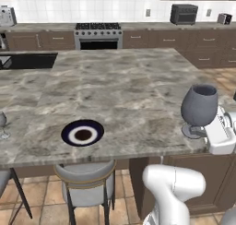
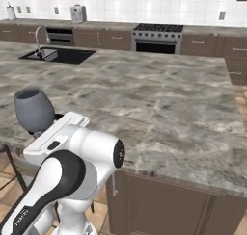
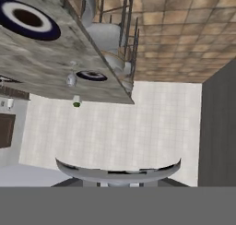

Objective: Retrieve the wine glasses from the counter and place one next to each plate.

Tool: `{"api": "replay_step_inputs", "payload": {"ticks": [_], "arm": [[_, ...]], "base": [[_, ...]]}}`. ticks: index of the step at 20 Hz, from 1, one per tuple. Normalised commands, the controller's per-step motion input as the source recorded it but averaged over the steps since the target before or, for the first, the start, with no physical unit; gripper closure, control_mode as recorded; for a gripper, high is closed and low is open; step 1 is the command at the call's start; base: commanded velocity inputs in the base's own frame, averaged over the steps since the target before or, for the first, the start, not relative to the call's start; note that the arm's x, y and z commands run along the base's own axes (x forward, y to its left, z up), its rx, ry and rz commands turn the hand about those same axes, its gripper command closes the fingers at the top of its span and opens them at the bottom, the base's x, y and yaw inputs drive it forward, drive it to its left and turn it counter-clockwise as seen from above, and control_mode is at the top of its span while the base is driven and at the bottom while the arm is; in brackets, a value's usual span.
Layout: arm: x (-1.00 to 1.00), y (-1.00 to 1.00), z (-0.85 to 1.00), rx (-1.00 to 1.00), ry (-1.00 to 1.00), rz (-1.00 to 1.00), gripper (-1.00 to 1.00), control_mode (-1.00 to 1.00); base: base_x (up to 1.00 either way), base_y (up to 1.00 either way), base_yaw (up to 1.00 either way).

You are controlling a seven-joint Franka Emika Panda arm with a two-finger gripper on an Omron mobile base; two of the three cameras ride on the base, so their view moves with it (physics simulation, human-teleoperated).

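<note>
Room: rendered kitchen, white wall tiles, dark brown cabinets, range [image 1: 97, 32] along the back wall, tan tile floor.
Surface: big veined grey-brown marble island [image 1: 120, 90], matte, sink [image 2: 58, 54] set in its far end.
Goblet: smoky grey wide-bowled wine glass [image 1: 199, 108], upright over the island's near edge, its foot at or just above the marble, right beside the robot's white hand.
Gripper: fingertips hidden behind the hand and bowl; the hand sits at stem height and the hand view looks up under the glass's round foot [image 3: 117, 169], so it seems closed on the stem. I judge it held, not proven.
Handling: thin glass, light, top-heavy, slick, fragile; take it by the stem, keep it upright, set down gently.
Nearest plate: dark navy plate [image 1: 82, 132], pale ring, flat, near the island's front edge, well apart from the goblet.
Second glass: smaller, paler glass [image 1: 2, 124] on the island, at the left edge of the left base view.
Below: grey-cushioned stool [image 1: 85, 178] under the plate.
</note>
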Motion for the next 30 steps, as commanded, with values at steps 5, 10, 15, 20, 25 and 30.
{"api": "replay_step_inputs", "payload": {"ticks": [5,10,15,20,25,30], "arm": [[0.00,0.00,0.00,0.00,0.00,0.00,1.00,1.00],[0.00,0.00,0.00,0.00,0.00,0.00,1.00,1.00],[0.00,0.00,0.00,0.00,0.00,0.00,1.00,1.00],[0.12,-0.22,-0.02,0.00,0.03,0.07,1.00,-1.00],[0.36,-0.40,-0.15,0.00,0.03,0.11,1.00,-1.00],[0.35,-0.18,-0.23,-0.05,-0.01,0.09,1.00,-1.00]], "base": [[0.26,0.08,0.25],[0.22,-0.07,0.44],[0.23,-0.20,0.34],[0.16,-0.28,0.13],[0.00,0.00,0.00],[0.00,0.00,0.00]]}}
